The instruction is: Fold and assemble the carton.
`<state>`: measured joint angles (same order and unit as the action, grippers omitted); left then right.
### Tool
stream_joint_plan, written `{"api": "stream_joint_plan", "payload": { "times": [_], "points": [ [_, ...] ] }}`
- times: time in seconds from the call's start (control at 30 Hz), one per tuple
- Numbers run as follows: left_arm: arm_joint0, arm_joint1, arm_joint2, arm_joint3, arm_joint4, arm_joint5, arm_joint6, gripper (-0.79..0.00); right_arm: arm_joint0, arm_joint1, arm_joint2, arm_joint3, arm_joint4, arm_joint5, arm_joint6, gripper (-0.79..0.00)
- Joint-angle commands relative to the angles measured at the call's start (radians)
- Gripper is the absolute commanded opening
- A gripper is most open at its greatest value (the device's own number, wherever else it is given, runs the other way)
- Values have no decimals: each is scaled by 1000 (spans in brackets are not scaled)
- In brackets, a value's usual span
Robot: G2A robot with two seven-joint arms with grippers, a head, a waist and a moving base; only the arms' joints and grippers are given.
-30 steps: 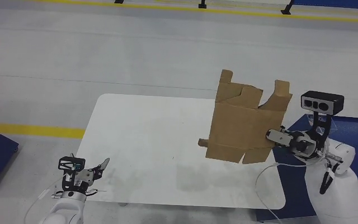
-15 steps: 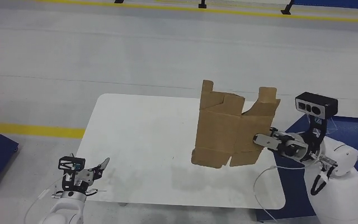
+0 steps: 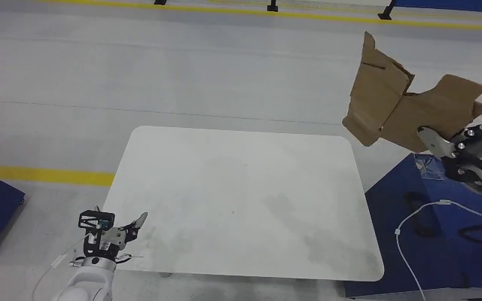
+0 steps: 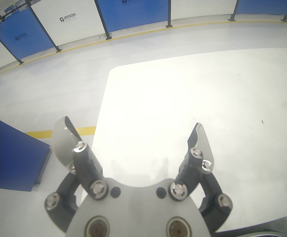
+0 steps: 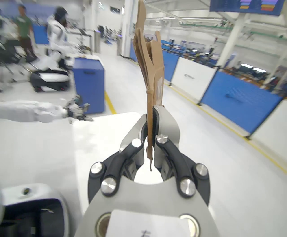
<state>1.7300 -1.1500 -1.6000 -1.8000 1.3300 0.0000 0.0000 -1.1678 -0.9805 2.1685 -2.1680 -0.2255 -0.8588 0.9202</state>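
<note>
Some white panels (image 4: 67, 18) and blue panels (image 4: 21, 37) stand at the far side of the floor, and they have small dark print on them; more panels like these show in the right wrist view, with marks too small to make out; the carton (image 3: 392, 98) has a pale label (image 5: 159, 87) stuck on one side, and its print is too blurry to tell; the carton is brown cardboard, and it is flat and not folded into a box; it has flaps sticking out at its ends with gaps cut between them, and one flap has a thin slit (image 3: 378, 66) in it; in the right wrist view it shows edge on, thin like a board, with its layers a bit apart near the top; it is up in the air, past the far right corner of the white surface (image 3: 226, 196), over the grey floor and not touching the surface; the right jaws are clamped tight on one edge of the carton, one on each side of the cardboard; the left jaws are wide apart, and they are at the near left corner of the surface; a yellow line (image 3: 56, 177) runs on the floor to the left of the surface; a blue cabinet stands on the floor at the right with a white cable (image 3: 398, 235) on it.
</note>
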Motion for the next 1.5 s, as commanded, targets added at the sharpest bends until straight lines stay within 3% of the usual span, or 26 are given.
{"api": "stream_joint_plan", "payload": {
  "times": [0.0, 0.13, 0.27, 0.4, 0.5, 0.57, 0.67, 0.8, 0.93, 1.07, 1.13, 1.27, 1.37, 1.47],
  "points": [
    [0, 0, 0, 0, 0, 0, 0, 0, -22, -6, 11, -52, -157, -54, -81, -785],
    [0, 0, 0, 0, 0, 0, 0, 0, -69, -21, 3, -133, -375, -143, -234, -785],
    [0, 0, 0, 0, 0, 0, 0, 0, -117, -30, -53, -182, -629, -154, -401, -785],
    [0, 0, 0, 0, 0, 0, 0, 0, -124, -6, -167, -182, -1019, -154, -670, -785],
    [0, 0, 0, 0, 0, 0, 0, 0, -121, 18, -228, -182, -1423, -149, -941, -785],
    [0, 0, 0, 0, 0, 0, 0, 0, -157, 31, -272, -182, -1706, -42, -1139, -785],
    [0, 0, 0, 0, 0, 0, 0, 0, -300, 40, -310, -182, -2013, 213, -1357, -785],
    [0, 0, 0, 0, 0, 0, 0, 0, -465, 40, -311, -182, -2245, 516, -1475, -785],
    [0, 0, 0, 0, 0, 0, 0, 0, -563, 34, -299, -182, -2307, 671, -1509, -785],
    [0, 0, 0, 0, 0, 0, 0, 0, -591, 31, -271, -182, -2253, 706, -1536, -785],
    [0, 0, 0, 0, 0, 0, 0, 0, -590, 32, -254, -182, -2129, 620, -1584, -785],
    [0, 0, 0, 0, 0, 0, 0, 0, -526, 37, -130, -182, -1783, 352, -1617, -785],
    [0, 0, 0, 0, 0, 0, 0, 0, -477, 40, -10, -182, -1433, 117, -1560, -785],
    [0, 0, 0, 0, 0, 0, 0, 0, -454, 43, 98, -182, -1103, -27, -1411, -785]
  ]
}}
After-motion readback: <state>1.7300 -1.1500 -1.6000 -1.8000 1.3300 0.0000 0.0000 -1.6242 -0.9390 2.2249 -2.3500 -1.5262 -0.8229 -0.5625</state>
